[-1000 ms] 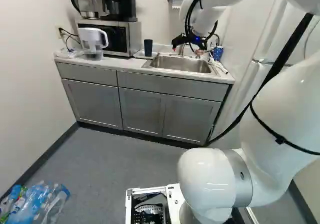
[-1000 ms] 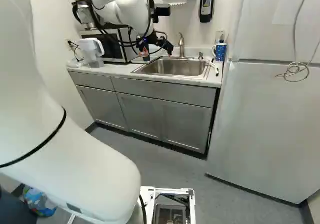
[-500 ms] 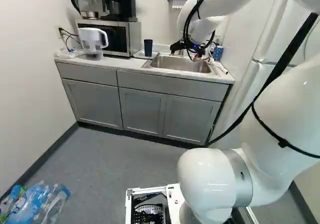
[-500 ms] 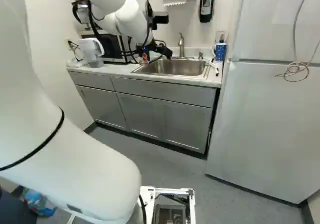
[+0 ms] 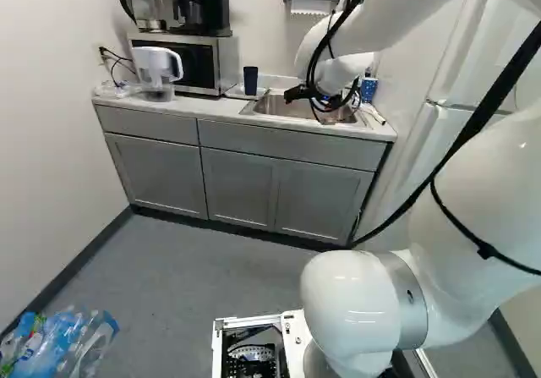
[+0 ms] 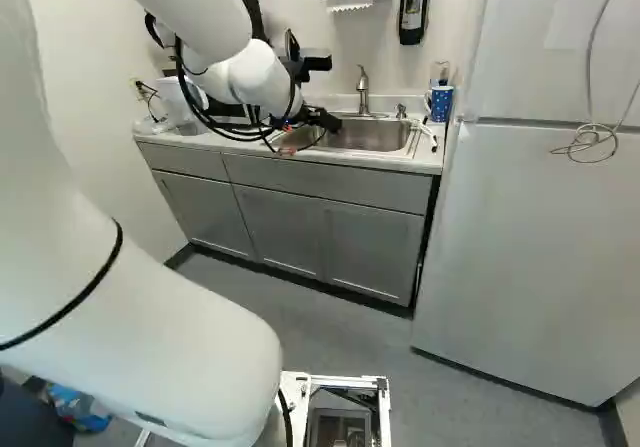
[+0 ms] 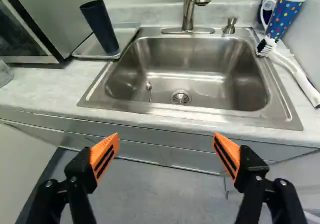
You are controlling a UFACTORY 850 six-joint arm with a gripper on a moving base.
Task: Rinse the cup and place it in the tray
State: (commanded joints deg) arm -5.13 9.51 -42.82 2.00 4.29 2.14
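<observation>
At the pale tabletop (image 7: 55, 89), the wide-open, empty claw (image 7: 166, 135) is best backed clear of the dark cup (image 7: 102, 27) on the left tray (image 7: 126, 33).

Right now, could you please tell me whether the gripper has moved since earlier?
Yes; in the right base view the gripper has come lower against the faucet.

Dk cup (image 7: 102, 29) upright on tray (image 7: 125, 35)

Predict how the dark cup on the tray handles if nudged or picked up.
The dark cup could tip if pushed near the rim, being tall and narrower at its base. Probably light for its size: it looks thin at the rim. It might slide before tipping if pushed low, as the tray looks smooth.
</observation>
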